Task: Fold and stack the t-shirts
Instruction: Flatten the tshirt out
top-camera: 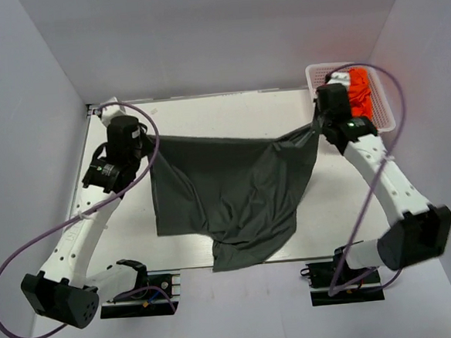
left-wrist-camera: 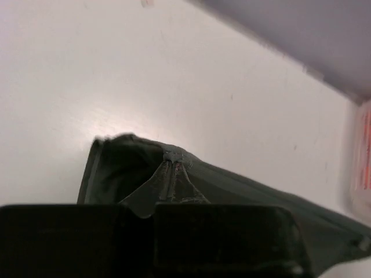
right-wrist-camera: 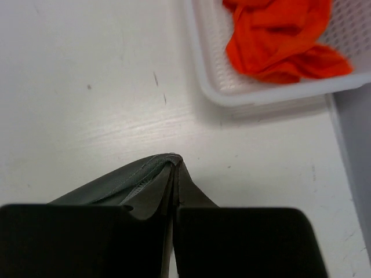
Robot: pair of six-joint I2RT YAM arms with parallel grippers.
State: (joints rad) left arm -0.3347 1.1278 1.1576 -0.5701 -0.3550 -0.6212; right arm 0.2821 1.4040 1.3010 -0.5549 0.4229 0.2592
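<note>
left fingers (left-wrist-camera: 139, 223) and right fingers (right-wrist-camera: 191, 229) clenched on the grey t-shirt (top-camera: 235, 191), i'm at the spreading step; next i'd lower it flat onto the bench (top-camera: 206, 112).

the white flat table (top-camera: 206, 112) carries a white plastic mesh basket (top-camera: 316, 74) at its far right corner, and the lower part of a dark grey cloth t-shirt (top-camera: 235, 191).

Left arm (top-camera: 79, 235), right arm (top-camera: 386, 172) outstretched; jaws seemingly closed.

Robotics lab test cell: a white table (top-camera: 229, 111) boxed in by plain grey walls (top-camera: 19, 90), with two robot arms, left (top-camera: 83, 233) and right (top-camera: 384, 173), trailing purple cables (top-camera: 30, 248).
</note>
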